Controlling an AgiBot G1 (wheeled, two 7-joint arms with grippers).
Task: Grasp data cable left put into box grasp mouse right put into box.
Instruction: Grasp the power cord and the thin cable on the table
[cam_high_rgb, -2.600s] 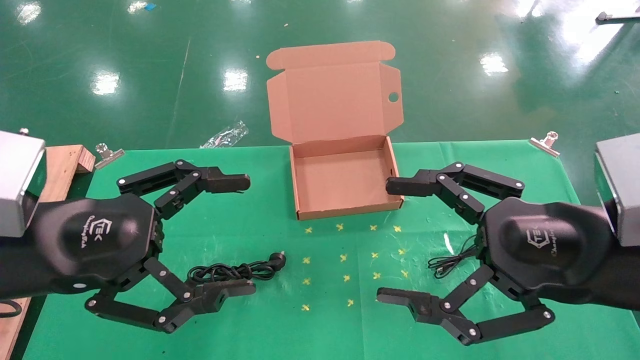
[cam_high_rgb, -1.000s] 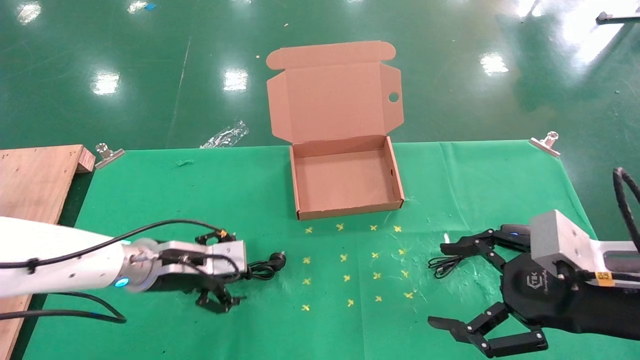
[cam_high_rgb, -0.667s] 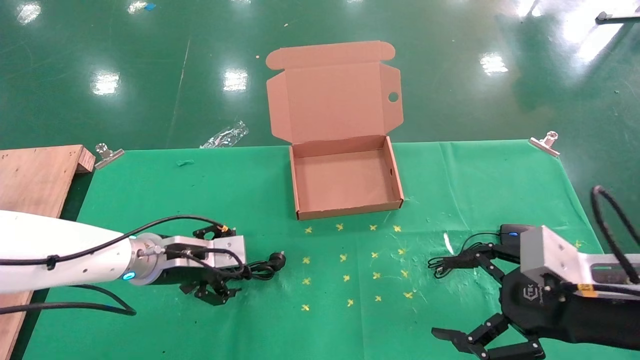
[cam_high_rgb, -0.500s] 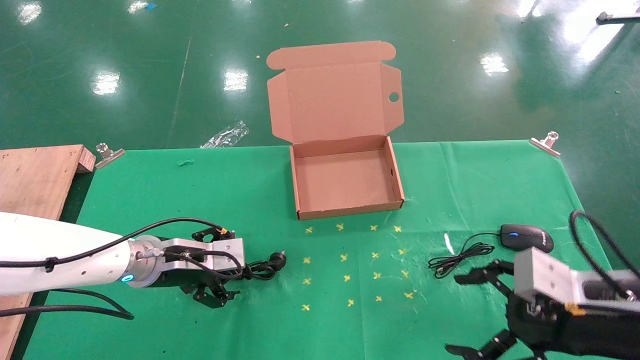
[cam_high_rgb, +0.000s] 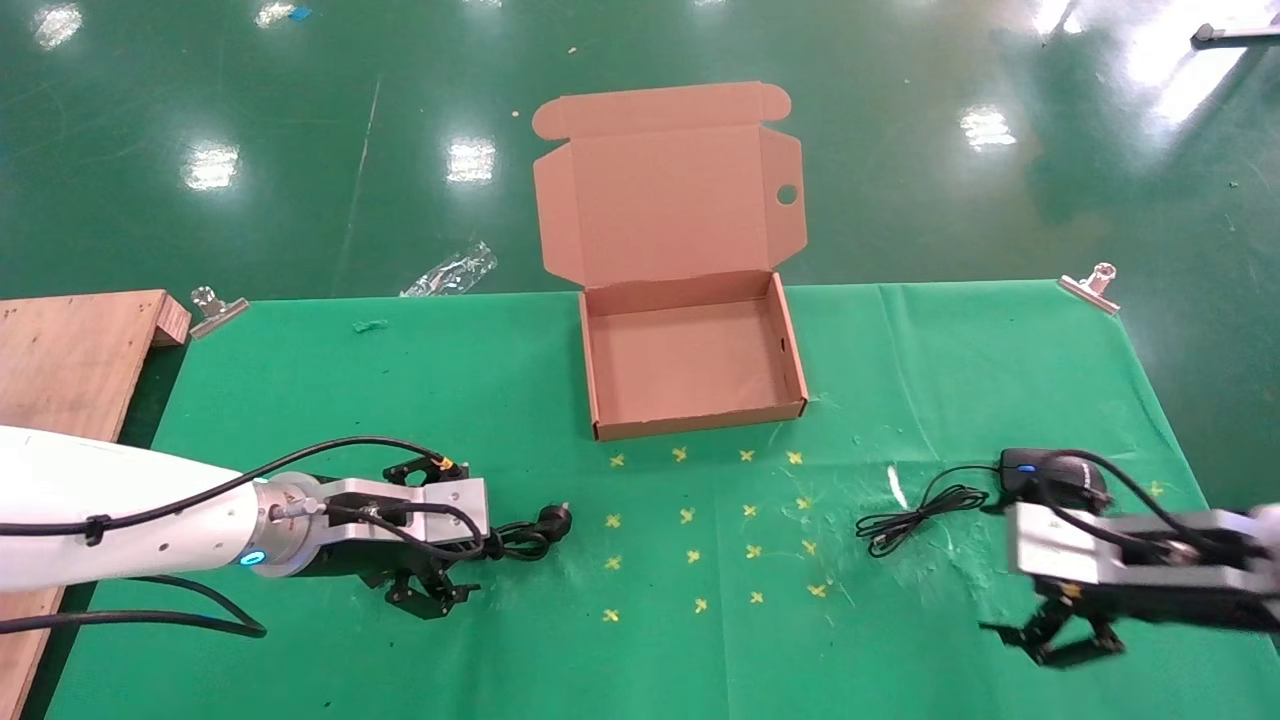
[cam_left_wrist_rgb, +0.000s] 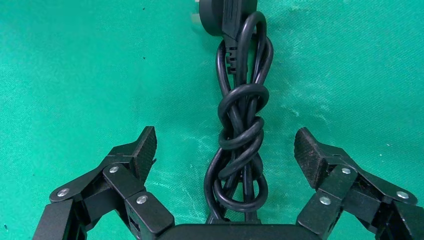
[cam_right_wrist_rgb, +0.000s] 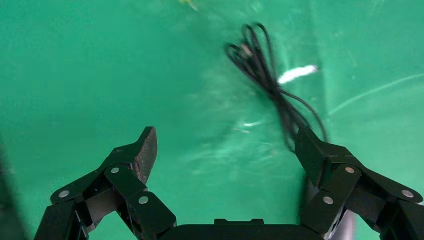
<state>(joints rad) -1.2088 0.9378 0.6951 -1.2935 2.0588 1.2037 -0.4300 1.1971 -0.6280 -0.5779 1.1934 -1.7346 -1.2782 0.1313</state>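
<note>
Cable (cam_left_wrist_rgb: 241, 135): thick black cord knotted into a coil, chunky round plug, lying on green cloth (cam_high_rgb: 560, 640) left of the open box (cam_high_rgb: 693, 358). Left gripper (cam_left_wrist_rgb: 225, 150) straddles it, fingers spread. Right gripper (cam_right_wrist_rgb: 227, 150) spread near mouse (cam_high_rgb: 1050, 473).

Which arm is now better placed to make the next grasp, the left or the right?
The left. The left gripper is open with the data cable lying between its fingers. The right gripper is open too, but beside the mouse, over bare cloth.
</note>
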